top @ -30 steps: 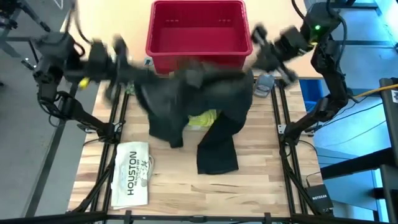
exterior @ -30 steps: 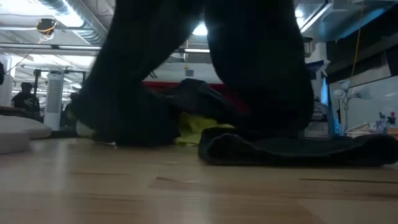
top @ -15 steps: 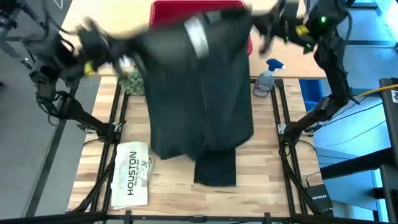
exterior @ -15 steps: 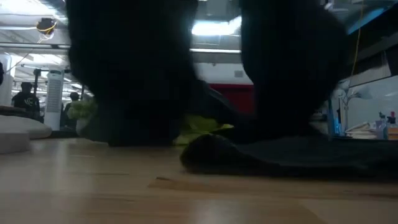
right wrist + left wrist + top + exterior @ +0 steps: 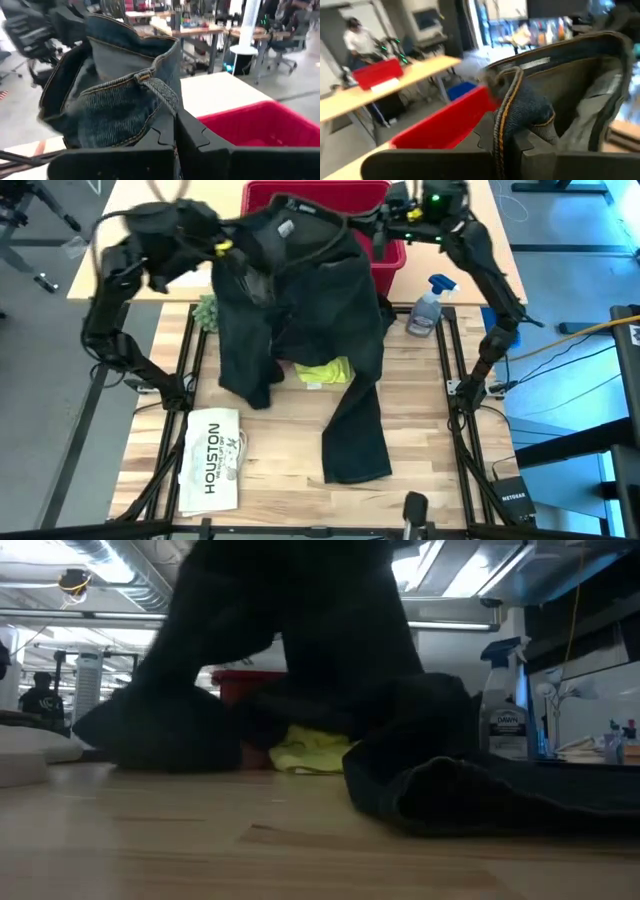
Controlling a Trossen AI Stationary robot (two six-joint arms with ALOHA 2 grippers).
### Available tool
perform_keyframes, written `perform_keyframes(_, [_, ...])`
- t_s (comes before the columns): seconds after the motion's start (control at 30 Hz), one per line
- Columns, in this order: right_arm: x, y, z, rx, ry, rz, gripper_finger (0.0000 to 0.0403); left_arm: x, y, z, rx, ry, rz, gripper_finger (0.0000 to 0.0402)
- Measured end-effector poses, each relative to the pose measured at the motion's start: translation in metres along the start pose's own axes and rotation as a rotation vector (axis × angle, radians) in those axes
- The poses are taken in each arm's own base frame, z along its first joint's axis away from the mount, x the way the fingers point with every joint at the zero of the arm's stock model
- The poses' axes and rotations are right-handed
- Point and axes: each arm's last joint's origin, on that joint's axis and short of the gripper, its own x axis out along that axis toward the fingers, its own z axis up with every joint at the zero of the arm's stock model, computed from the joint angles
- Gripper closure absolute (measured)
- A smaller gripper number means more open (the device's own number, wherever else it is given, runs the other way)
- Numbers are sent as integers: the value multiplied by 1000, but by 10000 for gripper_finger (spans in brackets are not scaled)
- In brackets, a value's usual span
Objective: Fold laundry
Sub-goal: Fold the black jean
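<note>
i'm holding the trousers (image 5: 300, 330) up by the waistband between both grippers. the left gripper (image 5: 222, 248) is clamping one side of the waistband, jaws pinched tight on the denim, and the right gripper (image 5: 372, 225) is clamping the other side, over the basket (image 5: 392, 255). below the jaws, the legs are draping down onto the bench (image 5: 270, 490), one leg lying flat toward the near edge. the yellow shirt (image 5: 325, 370) is peeking out under the trousers. a spray bottle (image 5: 427, 305) is standing just beside the right arm.
</note>
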Motion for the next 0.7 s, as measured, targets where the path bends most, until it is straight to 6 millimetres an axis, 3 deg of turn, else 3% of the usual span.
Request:
perform_keyframes(0.13, [0,2,0,0,5,59,403,8,-3,-6,24,44,-83,401])
perform_keyframes(0.2, [-7,7,0,14,22,153,403,-2,-4,-6,-2,39,-206,401])
perform_keyframes(0.3, [-23,29,4,27,44,330,403,-27,-8,-4,-61,16,-403,401])
perform_keyframes(0.47, [-64,82,26,-26,-43,514,403,-84,0,5,-179,-115,-639,401])
perform_keyframes(0.6, [-93,117,50,-69,-220,606,403,-120,10,25,-272,-372,-814,401])
perform_keyframes(0.7, [-110,132,67,-112,-391,640,403,-134,17,43,-313,-611,-879,401])
